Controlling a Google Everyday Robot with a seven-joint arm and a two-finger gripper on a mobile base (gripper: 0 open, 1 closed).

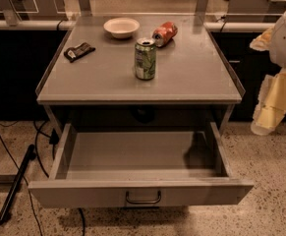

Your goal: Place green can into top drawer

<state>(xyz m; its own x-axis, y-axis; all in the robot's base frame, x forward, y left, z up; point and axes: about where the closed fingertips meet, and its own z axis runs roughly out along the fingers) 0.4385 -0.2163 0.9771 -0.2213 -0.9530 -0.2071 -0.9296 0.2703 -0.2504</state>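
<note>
The green can (145,58) stands upright on the grey table top, near its middle, with its silver top showing. The top drawer (142,192) is pulled wide open below the table's front edge. Its flat front panel has a small bar handle (143,198) at the centre, and its inside looks empty. My gripper (268,118) hangs at the far right of the view, beside the table's right edge and well above drawer height. It is well away from the can and holds nothing that I can see.
A red can (164,33) lies on its side behind the green can. A white bowl (121,27) sits at the back. A black packet (79,51) lies at the left. Cables and a black bar (15,183) lie on the floor at the left.
</note>
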